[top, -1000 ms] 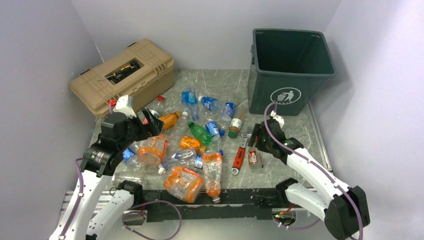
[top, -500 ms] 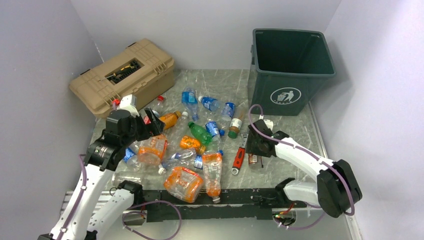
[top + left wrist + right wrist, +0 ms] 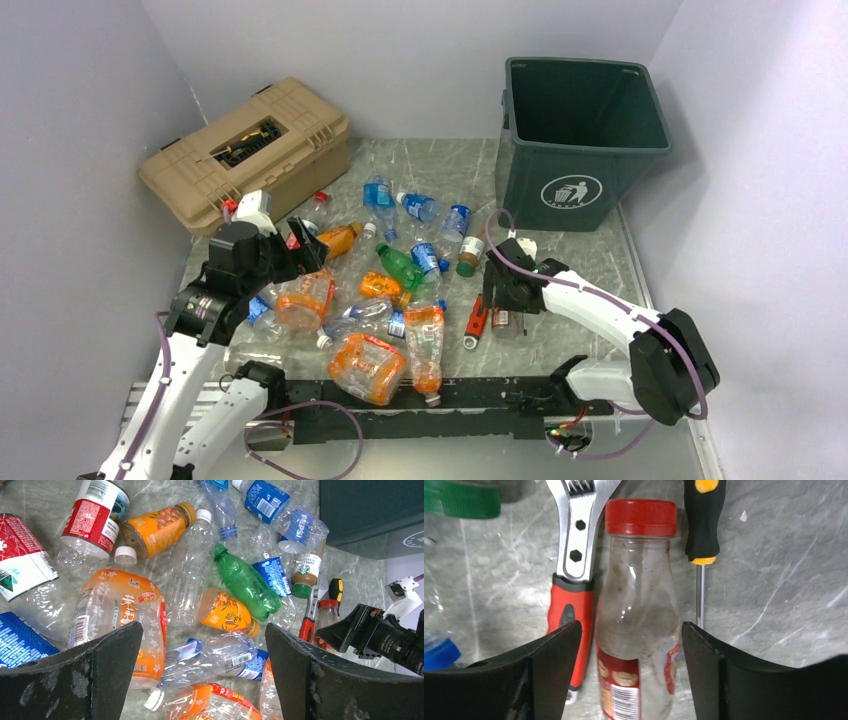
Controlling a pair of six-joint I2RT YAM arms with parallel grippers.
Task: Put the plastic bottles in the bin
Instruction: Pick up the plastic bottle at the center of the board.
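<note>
Wrist angled down, the right gripper (image 3: 629,630) (spread wide) straddles the red-capped bottle (image 3: 638,605).

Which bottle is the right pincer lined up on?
The clear red-capped bottle, lying between the red-handled wrench and the screwdriver. It alone sits between the fingers of the open right pincer.

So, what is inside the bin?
Only the dark inner walls of the bin show, with nothing seen against them. Its front wall covers the lower part, so the floor cannot be checked.
</note>
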